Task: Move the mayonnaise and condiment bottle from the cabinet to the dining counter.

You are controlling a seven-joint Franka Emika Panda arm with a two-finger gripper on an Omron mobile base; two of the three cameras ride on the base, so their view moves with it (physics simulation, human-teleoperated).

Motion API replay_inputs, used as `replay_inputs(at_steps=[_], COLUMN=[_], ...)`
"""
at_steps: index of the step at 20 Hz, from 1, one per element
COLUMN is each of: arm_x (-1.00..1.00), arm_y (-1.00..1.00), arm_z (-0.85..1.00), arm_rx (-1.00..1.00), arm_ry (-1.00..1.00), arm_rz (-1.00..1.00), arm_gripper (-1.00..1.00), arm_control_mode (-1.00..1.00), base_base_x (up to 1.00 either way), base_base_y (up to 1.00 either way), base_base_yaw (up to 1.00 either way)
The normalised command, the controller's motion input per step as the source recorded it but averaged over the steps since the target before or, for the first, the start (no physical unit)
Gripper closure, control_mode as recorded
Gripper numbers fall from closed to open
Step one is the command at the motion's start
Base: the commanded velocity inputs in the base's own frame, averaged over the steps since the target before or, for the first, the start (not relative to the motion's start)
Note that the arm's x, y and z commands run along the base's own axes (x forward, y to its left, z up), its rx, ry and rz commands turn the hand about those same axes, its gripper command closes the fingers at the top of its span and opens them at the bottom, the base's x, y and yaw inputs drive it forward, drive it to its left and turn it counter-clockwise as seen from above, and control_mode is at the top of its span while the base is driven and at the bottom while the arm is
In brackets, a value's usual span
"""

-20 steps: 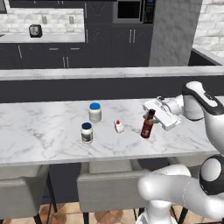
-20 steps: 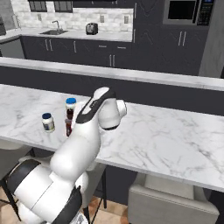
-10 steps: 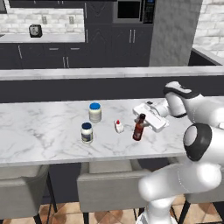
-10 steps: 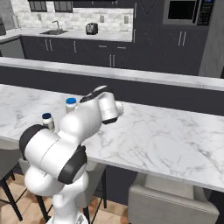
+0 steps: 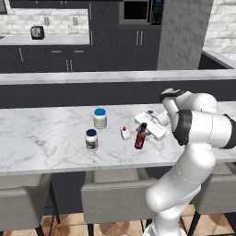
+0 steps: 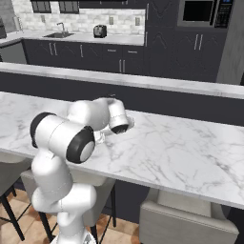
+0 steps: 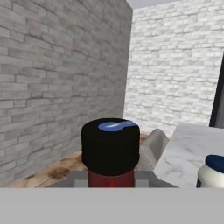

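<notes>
Black kitchen cabinetry fills the far wall behind the dining counter (image 5: pixel 46 138), whose white veined marble runs across my left base view with its raised black ledge at the back and grey stools (image 5: pixel 115 193) tucked below the front edge. Above that slab I see the condiment bottle (image 5: pixel 140 137), red with a dark cap, held upright toward the front right of the group. My gripper (image 5: pixel 148 129) reaches in from the right at bottle height, and its jaws are closed around the bottle's upper part. From the hand view the same bottle (image 7: pixel 110 151) sits right in front of the camera, its black cap close up, red body just below it.

To the bottle's left, well apart from it, the mayonnaise (image 5: pixel 91 140) stands upright on the marble near the front edge, navy lid on top; I catch a corner of its lid in the hand view (image 7: pixel 214 164) too. Behind it is a wider cream jar (image 5: pixel 100 118) with a bright blue lid. A small white bottle with a red tip (image 5: pixel 125 133) stands just left of the condiment bottle, not touching it.

From the right base view, my arm's own white links hide the gripper.
</notes>
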Motion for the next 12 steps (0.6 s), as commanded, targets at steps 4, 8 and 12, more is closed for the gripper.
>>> replay_inputs(at_steps=[4, 8, 12], arm_x=[0.27, 0.33, 0.30], arm_y=[0.21, 0.20, 0.27], arm_z=[-0.40, -0.29, -0.29], arm_rx=[0.00, 0.00, 0.00], arm_ry=[0.00, 0.00, 0.00], arm_rz=[0.00, 0.00, 0.00], arm_gripper=[1.00, 1.00, 1.00], arm_control_mode=[-1.00, -1.00, -1.00], base_base_x=[0.00, 0.00, 0.00], base_base_y=[0.00, 0.00, 0.00], base_base_yaw=[0.00, 0.00, 0.00])
